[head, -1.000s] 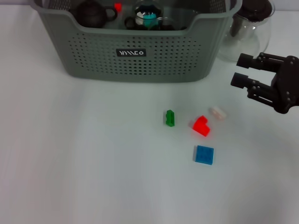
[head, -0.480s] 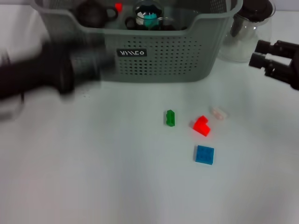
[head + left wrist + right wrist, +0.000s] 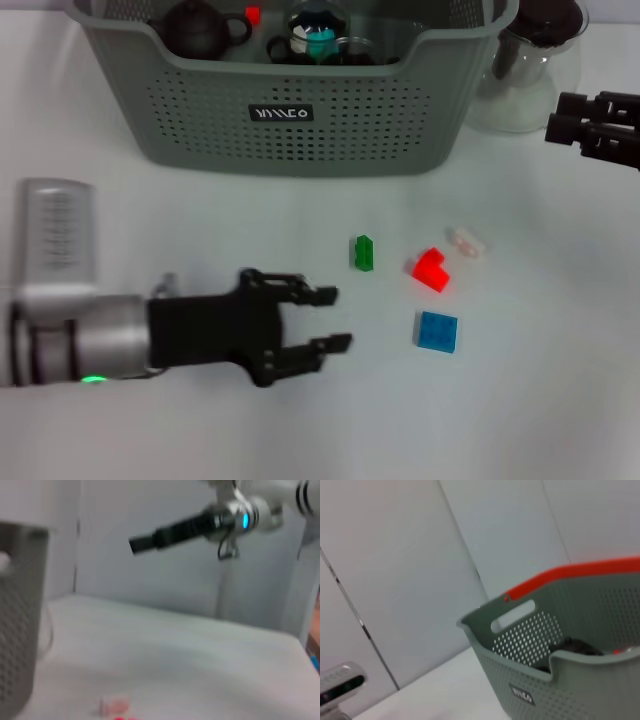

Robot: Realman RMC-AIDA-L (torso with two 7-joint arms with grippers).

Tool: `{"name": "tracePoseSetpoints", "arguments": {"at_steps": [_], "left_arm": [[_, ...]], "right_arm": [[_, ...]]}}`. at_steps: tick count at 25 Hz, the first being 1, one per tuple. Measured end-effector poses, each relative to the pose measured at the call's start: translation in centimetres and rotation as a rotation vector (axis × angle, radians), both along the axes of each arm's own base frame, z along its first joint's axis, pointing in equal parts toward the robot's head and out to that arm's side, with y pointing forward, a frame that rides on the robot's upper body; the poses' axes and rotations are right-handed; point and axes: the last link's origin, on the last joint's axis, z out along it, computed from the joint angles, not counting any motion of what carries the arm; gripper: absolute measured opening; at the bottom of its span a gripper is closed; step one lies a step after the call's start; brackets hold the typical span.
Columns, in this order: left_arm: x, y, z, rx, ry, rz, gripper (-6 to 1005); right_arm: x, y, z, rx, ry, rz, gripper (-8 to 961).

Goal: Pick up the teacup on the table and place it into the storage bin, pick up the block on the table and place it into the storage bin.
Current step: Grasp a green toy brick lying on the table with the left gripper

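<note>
head view: left gripper point(image 3: 338, 319) part open, near green block point(image 3: 364, 253); right gripper point(image 3: 562, 116) parted at table's edge.

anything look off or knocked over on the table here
Nothing is spilled or damaged. Four small blocks lie loose on the table: the green block on its edge, the red block, the blue block flat, the pale pink block. The storage bin and the glass pitcher stand upright.

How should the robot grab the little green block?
Probably from above, pinching the green block's two long sides: it is narrow, standing alone on the table, with free space either side. The left gripper, jaws open, is closest.
</note>
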Motion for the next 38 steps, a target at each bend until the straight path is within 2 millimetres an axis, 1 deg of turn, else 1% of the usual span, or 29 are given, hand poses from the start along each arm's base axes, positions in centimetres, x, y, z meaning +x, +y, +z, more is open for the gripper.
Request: {"name": "tracePoseSetpoints", "arguments": {"at_steps": [1,3,7,9,12,16,21,24,29,38], "left_arm": [[0.1,0.2,-0.7,-0.002,0.016,0.003,497],[0.5,1.4,-1.7,0.026,0.036,0.02,497],[0.8,3.6,-2.4,0.127,0.04,0.085,499],[1.0,4.3,-2.9,0.165,0.055,0.086,500],[1.3,4.7,-3.9,0.206,0.098,0.022,501],[1.7,4.8,-4.6,0.235,0.144,-0.07,502],[1.9,5.0,-4.7,0.231,0.152,-0.076,504],[1.9,5.6,-4.9,0.222,0.176,-0.057,505],[2.3,6.5,-5.5,0.174,0.216,-0.001,682],[2.7,7.1,-6.3,0.137,0.281,-0.007,706]], "right_arm": [[0.0,0.0,0.0,-0.007,-0.007,-0.002,502],[0.0,0.0,-0.1,-0.011,-0.014,0.001,503],[0.2,0.0,-0.2,-0.002,-0.013,-0.002,502],[0.2,-0.1,-0.2,-0.002,-0.011,-0.005,501],[0.2,-0.2,-0.3,-0.002,-0.008,-0.004,501],[-0.1,-0.1,-0.4,-0.011,-0.009,0.007,502],[-0.1,-0.1,-0.4,-0.012,-0.01,0.007,501],[-0.1,-0.1,-0.4,-0.014,-0.007,0.002,500],[0.0,-0.1,-0.5,-0.016,-0.004,-0.002,500],[0.3,-0.2,-0.5,-0.012,-0.006,-0.012,500]]}}
